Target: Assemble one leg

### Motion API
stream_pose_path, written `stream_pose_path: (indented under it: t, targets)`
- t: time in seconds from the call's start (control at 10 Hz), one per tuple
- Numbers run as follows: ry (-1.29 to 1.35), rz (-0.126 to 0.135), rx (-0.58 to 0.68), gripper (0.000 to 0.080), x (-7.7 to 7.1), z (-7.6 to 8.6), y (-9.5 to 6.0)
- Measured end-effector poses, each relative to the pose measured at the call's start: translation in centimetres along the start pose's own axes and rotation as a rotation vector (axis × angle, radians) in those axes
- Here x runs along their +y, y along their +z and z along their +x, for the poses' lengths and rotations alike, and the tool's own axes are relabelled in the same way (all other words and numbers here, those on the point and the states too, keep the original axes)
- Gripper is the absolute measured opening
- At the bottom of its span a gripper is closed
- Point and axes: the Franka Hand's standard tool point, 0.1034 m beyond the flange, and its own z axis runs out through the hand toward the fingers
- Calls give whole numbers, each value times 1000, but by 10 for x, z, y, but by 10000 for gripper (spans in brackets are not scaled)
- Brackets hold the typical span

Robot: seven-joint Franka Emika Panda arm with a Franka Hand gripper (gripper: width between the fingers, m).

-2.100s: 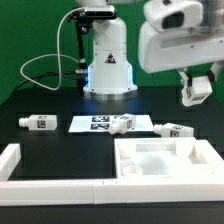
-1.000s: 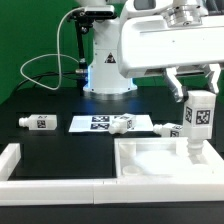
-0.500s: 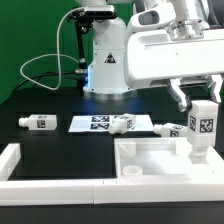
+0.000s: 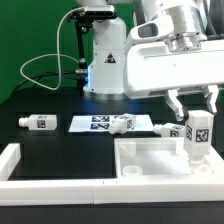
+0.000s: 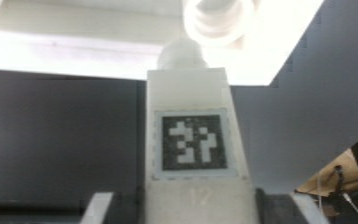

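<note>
My gripper (image 4: 197,108) is shut on a white leg (image 4: 198,134) with a black-and-white tag and holds it upright. Its lower end stands at the near right corner of the large white panel (image 4: 150,160). In the wrist view the leg (image 5: 195,130) fills the middle between my fingers (image 5: 99,205), with its tip pointing at a round socket (image 5: 217,22) of the panel. Three more legs lie on the table: one at the exterior view's left (image 4: 38,122), one on the marker board (image 4: 124,123), one just behind the held leg (image 4: 172,129).
The marker board (image 4: 95,123) lies flat in front of the robot base (image 4: 104,60). A white L-shaped rail (image 4: 40,172) runs along the table's near edge and the exterior view's left. A cable (image 4: 45,60) loops behind.
My gripper came in from the upper right with the leg, then lowered it and shifted slightly left, so the leg's lower end now stands at the panel's corner.
</note>
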Motion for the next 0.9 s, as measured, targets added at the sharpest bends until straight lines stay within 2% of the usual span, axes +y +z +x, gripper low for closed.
stream_pose_path:
  t: [0.6,0.9]
  targets:
    - [0,9,-6,284,-8,-3,0]
    - [0,8,-18,284,-8,-15,5]
